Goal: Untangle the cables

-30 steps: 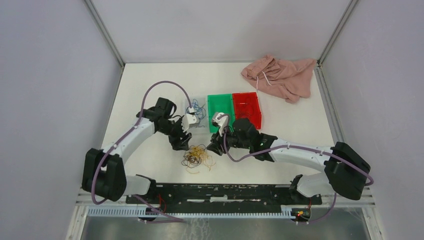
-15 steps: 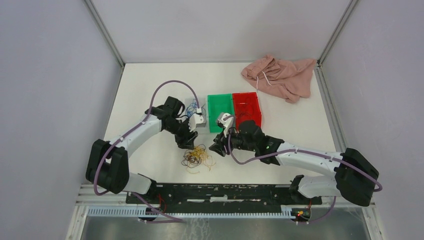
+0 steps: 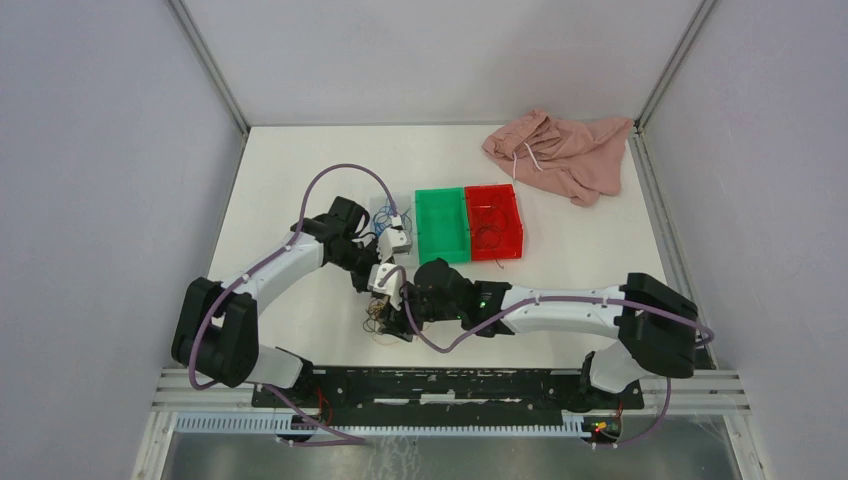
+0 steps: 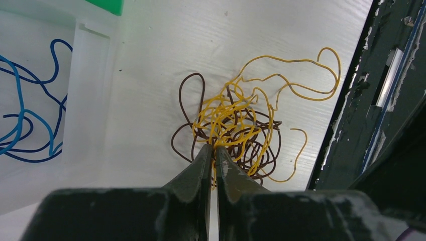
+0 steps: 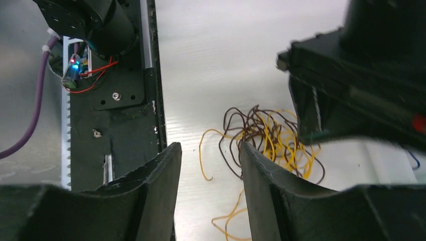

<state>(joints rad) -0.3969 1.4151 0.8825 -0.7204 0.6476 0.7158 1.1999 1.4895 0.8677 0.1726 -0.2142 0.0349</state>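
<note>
Left wrist view: clenched left claw [image 4: 213, 150], tips at the tangled yellow-orange and dark red thin cables [image 4: 236, 131] on the white bench [image 4: 150, 50]; right wrist view: released right claw [image 5: 210, 148] gapes, tangle near it.

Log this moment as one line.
left pincer: shut, tips at yellow-brown cable clump | right pincer: open, near clump | blue cables: in clear bin
</note>
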